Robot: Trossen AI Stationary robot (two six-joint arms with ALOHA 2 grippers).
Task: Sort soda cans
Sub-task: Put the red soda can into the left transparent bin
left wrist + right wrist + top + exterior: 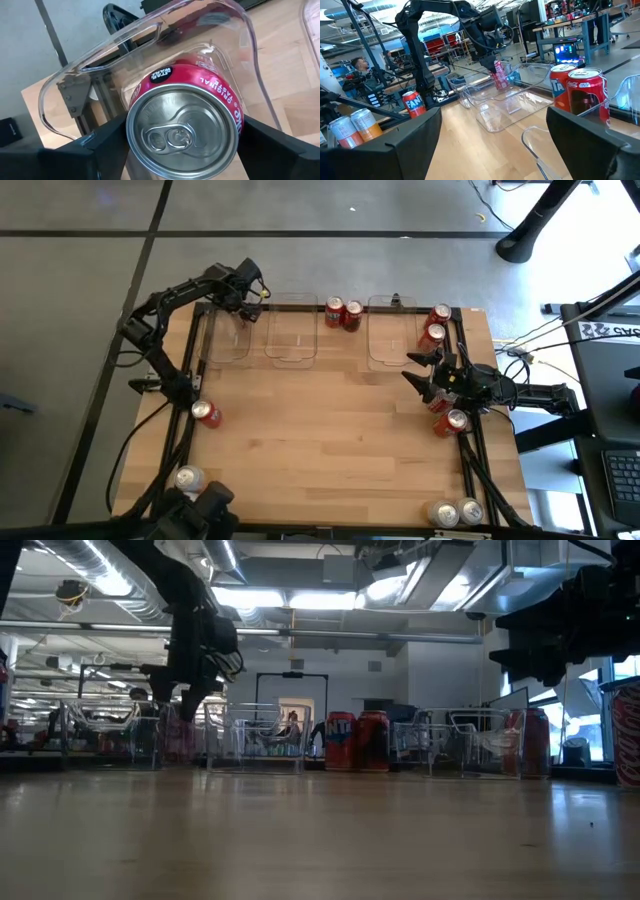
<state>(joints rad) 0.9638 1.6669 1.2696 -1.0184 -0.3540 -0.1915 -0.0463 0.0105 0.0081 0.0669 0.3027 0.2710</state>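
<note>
The left gripper (pixel 243 313) hangs over the leftmost clear bin (pixel 228 338) at the far edge of the table (pixel 330 430), its fingers (pixel 95 150) clasped on either side of a red can (pixel 186 125) held upright, silver top facing the wrist camera, just above the bin's rim. The right gripper (pixel 420 370) hovers near the table's right side beside the rightmost bin (pixel 392 332), its fingers spread wide with nothing between them. Two red cans (pixel 343 313) stand between the middle bin (pixel 292 335) and the rightmost one; two more (pixel 436 325) stand at the far right corner. One red can (pixel 206 413) stands by the left edge (well apart from the bins), and a pair of silver-topped cans (pixel 455 513) stands at the near right corner
</note>
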